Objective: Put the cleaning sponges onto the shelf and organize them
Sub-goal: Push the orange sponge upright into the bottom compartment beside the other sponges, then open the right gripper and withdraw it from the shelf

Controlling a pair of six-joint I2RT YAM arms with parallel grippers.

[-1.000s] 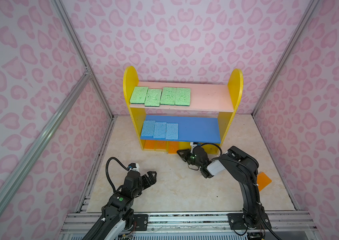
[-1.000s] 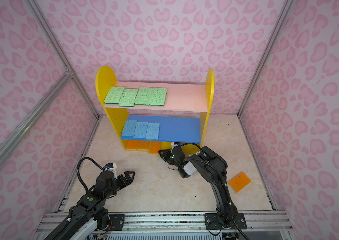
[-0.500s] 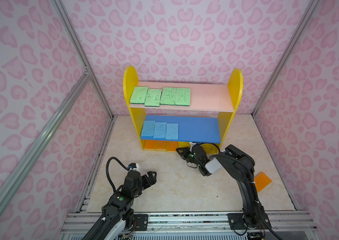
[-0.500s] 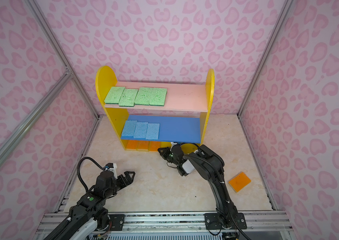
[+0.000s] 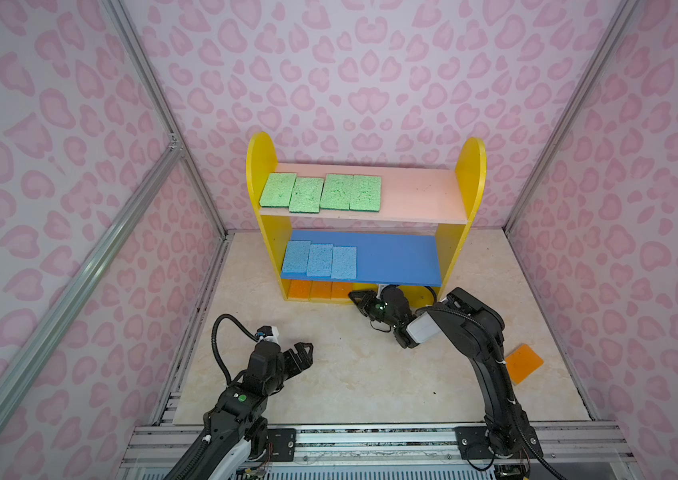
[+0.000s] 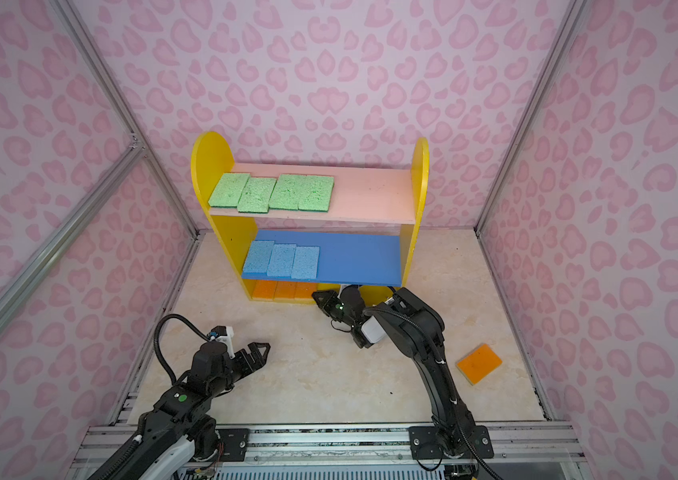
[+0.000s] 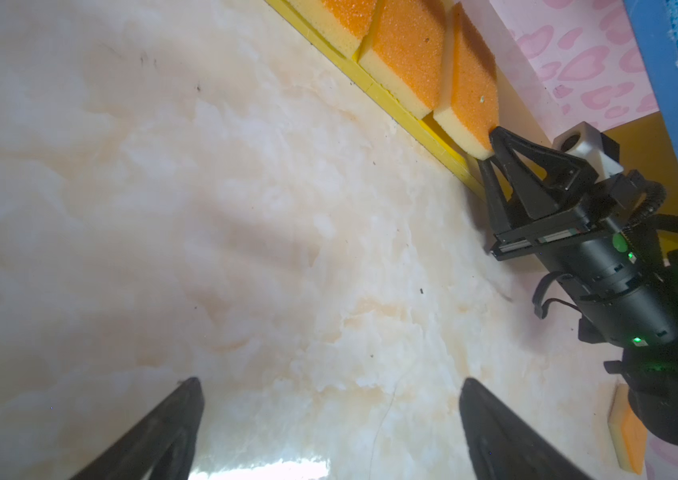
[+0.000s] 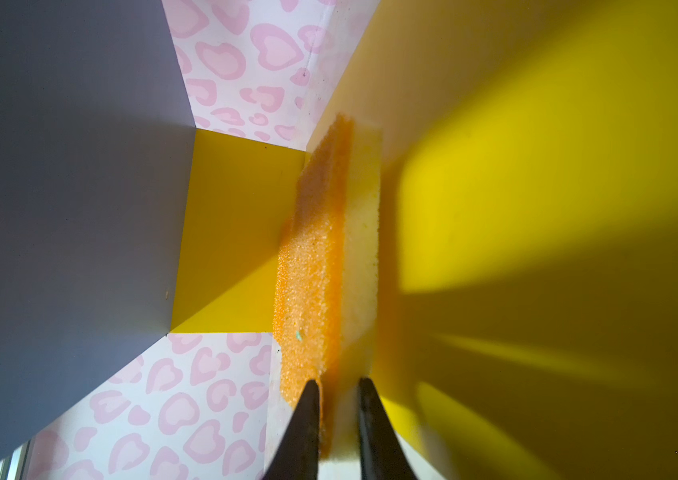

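Clock: read on the top views, 12 points to the back wall and 6 to the arm bases.
Right hand: the right hand has its fingers drawn close together, one on each broad face of the held orange sponge, pinching its near edge.
Held orange sponge: it lies flat on the yellow base of the shelf, beneath the blue board. It is the piece at the 3 o'clock end of a row of three.
Row mates: two orange sponges sit at 9 o'clock of it, side by side, the nearer one close against it in the left wrist view.
Right arm: the right arm reaches from its base at 5 o'clock of the bench toward 11 o'clock, with the wrist low at the shelf's front edge.
Middle level: three blue sponges lie in a row on the blue board, packed toward its 9 o'clock end.
Top level: the pink board carries four green sponges, also toward its 9 o'clock end. The second one is shifted slightly toward 6.
Loose orange sponge: the loose orange sponge lies flat and askew on the bench at 4 o'clock, well apart from the shelf and just beside the right arm's lower link.
Left hand: the left hand is spread wide with only bare bench between its fingers. It hovers at 8 o'clock, points toward 2 o'clock, and is well apart from the shelf and every sponge.
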